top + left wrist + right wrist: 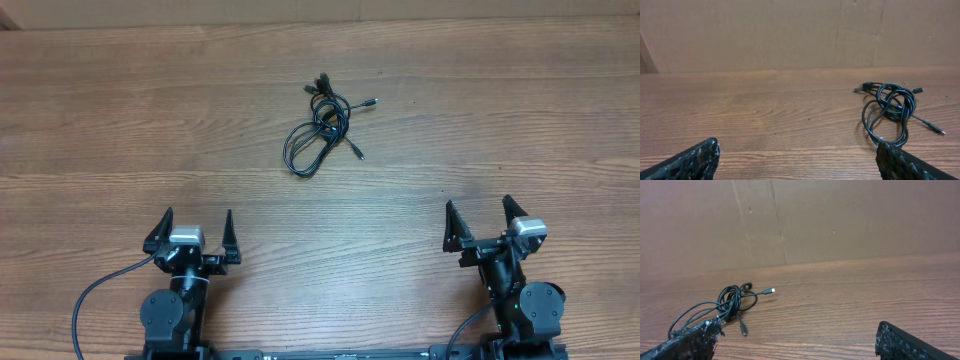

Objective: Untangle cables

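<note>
Even, soft overhead light; faint shadows; no glare; wrist views slightly soft, grainy.

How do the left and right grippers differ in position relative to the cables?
The left gripper has the cables ahead to its right; the right gripper has them ahead to its left. The cables lie somewhat nearer the left gripper than the right. Both stand open, empty, clear of the cables.

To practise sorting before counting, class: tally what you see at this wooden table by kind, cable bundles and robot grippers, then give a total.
Tangled bundle of cables: 1
Open grippers: 2 (left gripper, right gripper)
Total: 3
</note>
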